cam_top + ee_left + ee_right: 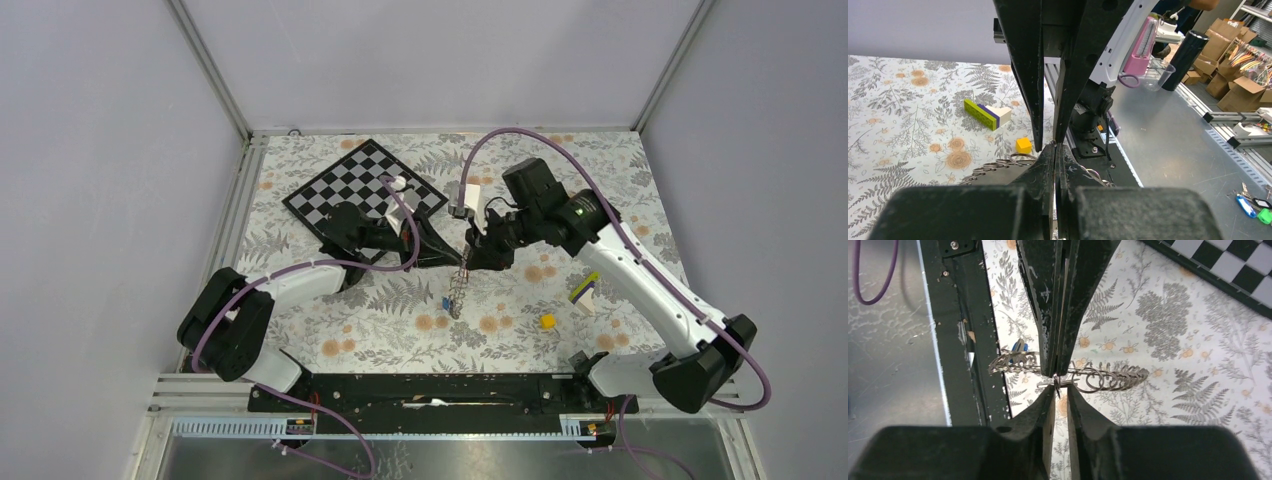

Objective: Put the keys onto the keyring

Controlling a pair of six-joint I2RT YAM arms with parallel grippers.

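Left gripper (1055, 149): fingers pressed together, pinching the keyring (1110, 381). Right gripper (1059, 390): meets it tip to tip and is slightly open around the same spot. We note the keyring is drawn into a long, narrow strand. Its long axis runs crosswise to the right gripper, extending to either side of the pinch. The blue key (1018, 347) sits just beside the strand's end, away from the tips.

left arm (305, 285), lower left: glossy white shell, chunky black joints | right arm (650, 280), right side: same white links, black wrist block, green light (578, 210) glowing | purple cables (520, 131) looping off both | fingers (1040, 295): matte black tapered blades, flecked with pale scuffs
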